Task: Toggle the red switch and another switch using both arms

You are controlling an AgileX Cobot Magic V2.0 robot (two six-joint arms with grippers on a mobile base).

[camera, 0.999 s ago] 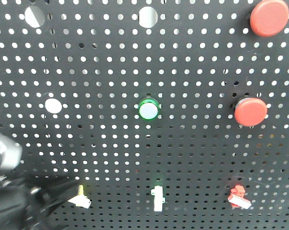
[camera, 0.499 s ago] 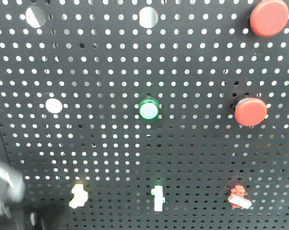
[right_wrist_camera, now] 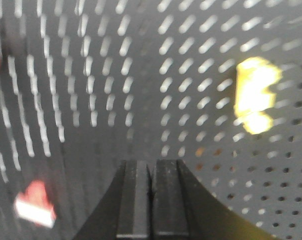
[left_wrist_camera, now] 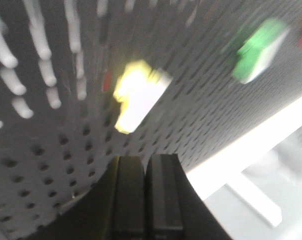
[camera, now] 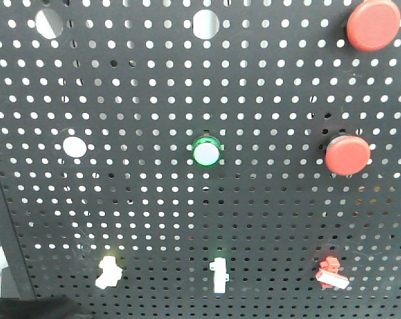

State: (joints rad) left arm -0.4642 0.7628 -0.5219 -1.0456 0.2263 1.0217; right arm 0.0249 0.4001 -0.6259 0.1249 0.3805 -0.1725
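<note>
Black pegboard (camera: pixel 121 199) fills the front view, and the two small switches sit in its bottom row: the red switch (camera: pixel 332 272) with its white lever tip at the right, the pale yellow switch (camera: pixel 108 271) at the left, and a slim white toggle (camera: pixel 218 275) between them. Nothing is touching either one. From the lever positions, the yellow switch has been flipped, but I cannot say whether the red one has, so I would count only the red toggle as unconfirmed, and with both arms standing off the board, the contact work looks either finished or only partly done. The left gripper (left_wrist_camera: pixel 146 165) has its two black fingers pressed together with only a thin seam between them. It holds nothing and sits just below the pale yellow switch, clear of it, pointing at bare board. The right gripper (right_wrist_camera: pixel 151 167) is likewise squeezed closed and empty, facing plain perforated panel, while the red switch shows as a blur low and well off to one side in its wrist view. If red is still to be done, that arm needs a fair sideways shift to line up.
</note>
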